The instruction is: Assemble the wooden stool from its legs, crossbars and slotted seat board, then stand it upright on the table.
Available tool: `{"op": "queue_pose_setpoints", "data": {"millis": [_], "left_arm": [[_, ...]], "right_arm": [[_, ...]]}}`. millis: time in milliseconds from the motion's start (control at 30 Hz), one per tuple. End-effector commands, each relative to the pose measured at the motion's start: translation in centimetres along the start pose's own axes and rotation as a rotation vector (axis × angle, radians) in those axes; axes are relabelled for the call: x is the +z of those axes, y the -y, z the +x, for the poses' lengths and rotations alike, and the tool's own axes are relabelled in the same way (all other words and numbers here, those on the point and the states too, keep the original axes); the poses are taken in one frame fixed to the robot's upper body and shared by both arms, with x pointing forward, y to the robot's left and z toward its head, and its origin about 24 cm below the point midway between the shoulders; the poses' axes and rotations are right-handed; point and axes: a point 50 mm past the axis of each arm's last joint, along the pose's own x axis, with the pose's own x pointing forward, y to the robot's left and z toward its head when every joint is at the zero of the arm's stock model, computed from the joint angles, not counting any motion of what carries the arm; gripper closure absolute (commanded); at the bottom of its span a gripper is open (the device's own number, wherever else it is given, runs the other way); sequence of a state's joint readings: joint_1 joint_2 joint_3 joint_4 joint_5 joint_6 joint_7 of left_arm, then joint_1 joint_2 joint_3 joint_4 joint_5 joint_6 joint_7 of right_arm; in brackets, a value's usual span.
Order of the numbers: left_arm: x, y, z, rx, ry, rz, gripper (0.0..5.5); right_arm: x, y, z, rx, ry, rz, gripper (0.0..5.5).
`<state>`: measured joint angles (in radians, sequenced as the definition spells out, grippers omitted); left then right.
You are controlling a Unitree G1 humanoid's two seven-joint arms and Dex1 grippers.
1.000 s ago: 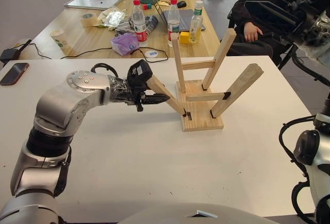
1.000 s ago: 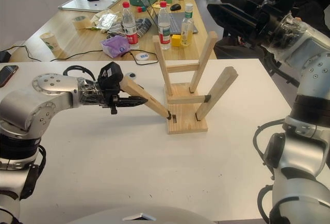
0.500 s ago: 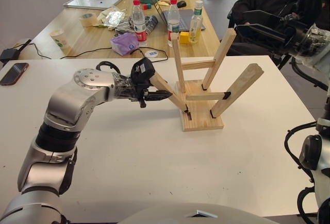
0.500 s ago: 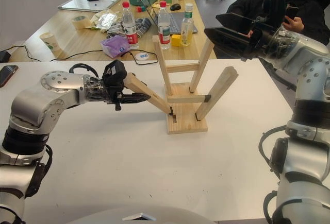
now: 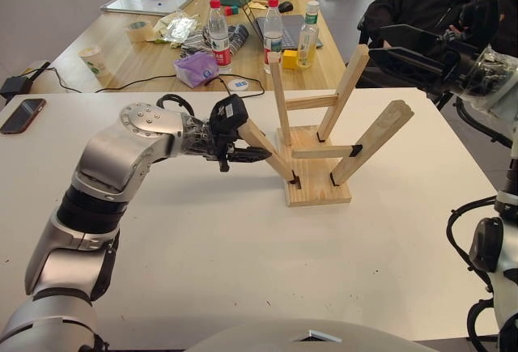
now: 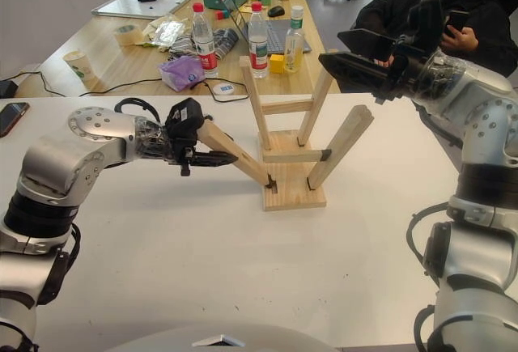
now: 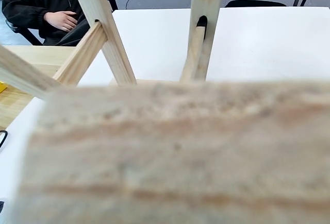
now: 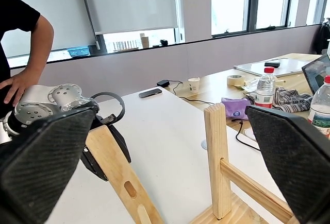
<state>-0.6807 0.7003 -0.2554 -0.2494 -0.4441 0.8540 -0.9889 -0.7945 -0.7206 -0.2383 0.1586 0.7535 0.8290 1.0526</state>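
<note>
Right gripper (image 8: 170, 115) wide open here, its two dark padded fingers (image 8: 41, 167) framing the scene on either side. Between them an upright leg (image 8: 215, 162) rises from the seat board (image 8: 209, 218), with a crossbar (image 8: 255, 188) running off it toward one finger. Beside it the slanted leg (image 8: 119, 175), slot showing, leans out over the white table (image 8: 165, 126), its top clamped by the left gripper (image 8: 107, 147). Behind, on a wooden table (image 8: 216, 87): a water bottle (image 8: 264, 87), a tape roll (image 8: 235, 80), a cup (image 8: 194, 85).
</note>
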Motion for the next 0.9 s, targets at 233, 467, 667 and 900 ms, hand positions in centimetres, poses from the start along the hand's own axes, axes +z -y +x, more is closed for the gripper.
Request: {"op": "queue_pose_setpoints", "data": {"millis": [233, 467, 667, 900], "left_arm": [[-0.9, 0.4, 0.8, -0.061, -0.058, -0.066, 3.46], [-0.7, 0.8, 1.5, -0.091, -0.048, -0.076, 3.46], [-1.1, 0.6, 1.7, -0.070, -0.093, -0.055, 3.46], [-1.3, -0.2, 1.5, -0.060, -0.227, -0.035, 3.46]], "right_arm": [[-0.3, -0.3, -0.3, -0.008, 0.012, -0.007, 0.10], [-0.8, -0.4, -0.5, -0.016, 0.007, 0.004, 0.10], [-0.9, -0.4, -0.5, -0.017, 0.004, 0.007, 0.10], [-1.2, -0.7, -0.8, -0.034, 0.006, 0.002, 0.10]]}}
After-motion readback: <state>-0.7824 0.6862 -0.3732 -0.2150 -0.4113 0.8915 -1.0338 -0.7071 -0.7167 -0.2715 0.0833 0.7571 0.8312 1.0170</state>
